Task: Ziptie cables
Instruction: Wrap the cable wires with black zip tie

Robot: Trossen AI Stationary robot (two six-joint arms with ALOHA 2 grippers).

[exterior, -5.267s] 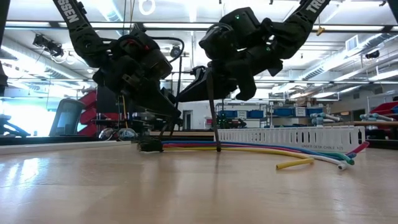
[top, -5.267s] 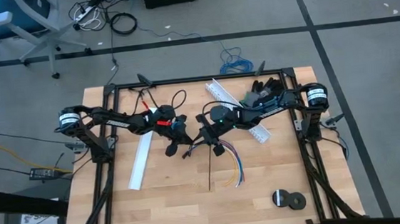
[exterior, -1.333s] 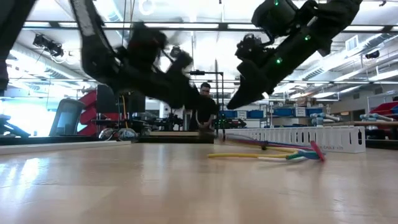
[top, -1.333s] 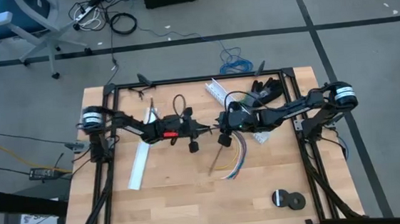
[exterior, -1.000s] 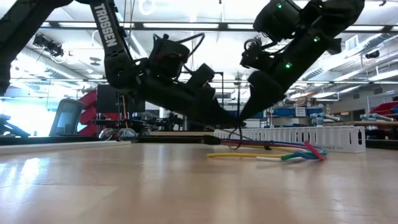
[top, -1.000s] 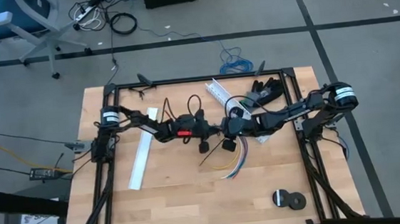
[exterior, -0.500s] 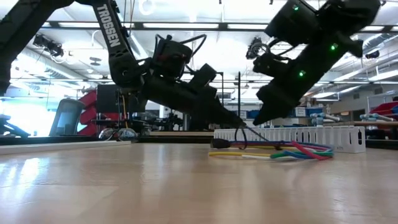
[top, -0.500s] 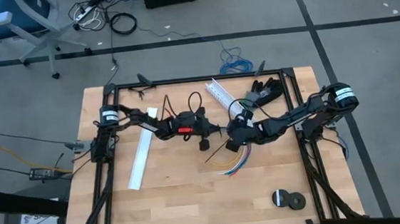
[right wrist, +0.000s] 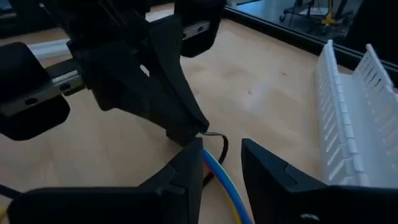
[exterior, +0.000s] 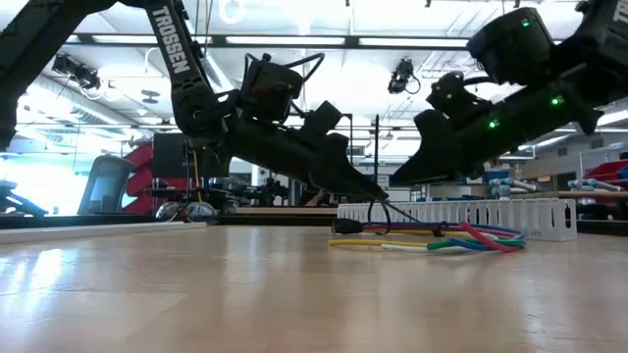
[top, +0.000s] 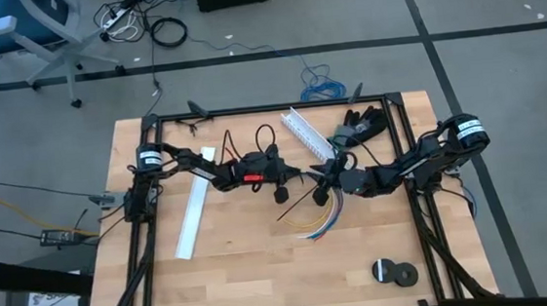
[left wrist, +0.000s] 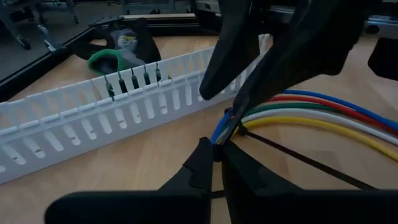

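White slotted channel beside cables; gloves behind.

White slotted channel, tape rolls, gloves

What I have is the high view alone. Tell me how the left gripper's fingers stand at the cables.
Observer: In the left wrist view the left gripper is shut, with its tips right at the joined end of the cables.
Operator: Report the right gripper.
Observer: The right wrist view shows the right gripper open, and the cables show in the gap between its fingers.
Operator: Give me its height.
Observer: In the low view it hangs clear above the table, while the cables lie flat on the wood.
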